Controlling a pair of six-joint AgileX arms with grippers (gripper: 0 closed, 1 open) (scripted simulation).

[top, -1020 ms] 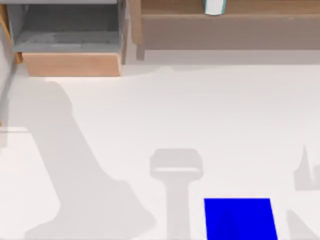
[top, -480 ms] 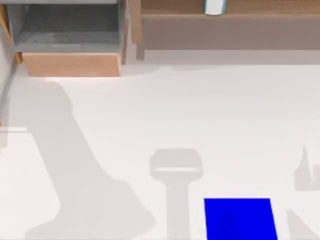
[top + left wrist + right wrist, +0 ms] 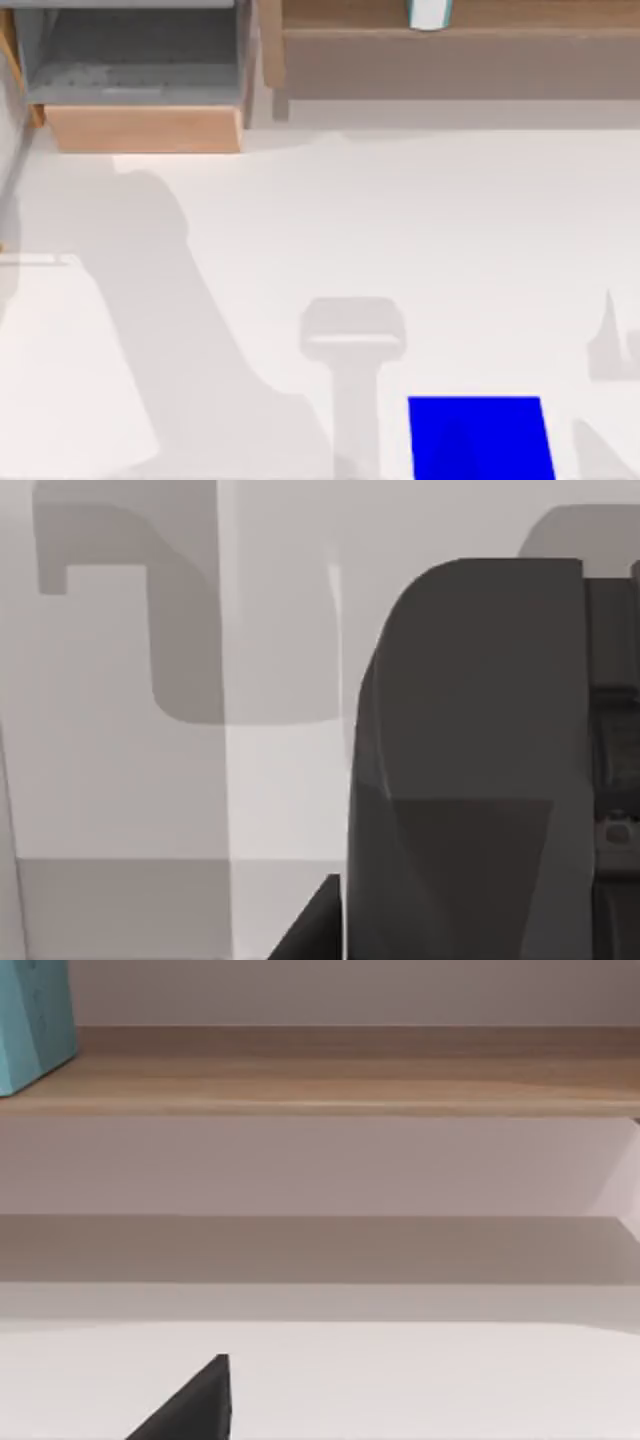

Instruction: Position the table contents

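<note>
Two hands to report: what can you tell the operator about them?
— You can see a dark grey bulk of your left hand close in front of the left wrist camera, over pale surfaces. Of your right hand you get a dark wedge low above the tabletop. Whether either hand is wide, narrow or holding something, I cannot tell.

Where is the task's thing?
— Your white item, edged in light blue, stands on the wooden shelf along the far side, right of centre in the top view. The right wrist camera faces that shelf, with a white wall behind it.

And the surface around it?
— You have a plain white tabletop crossed by soft grey shadows. A blue patch lies flat at the near edge, right of centre. An open wooden box, grey inside, sits at the far left, beside the shelf's end. Item and patch are well apart.
</note>
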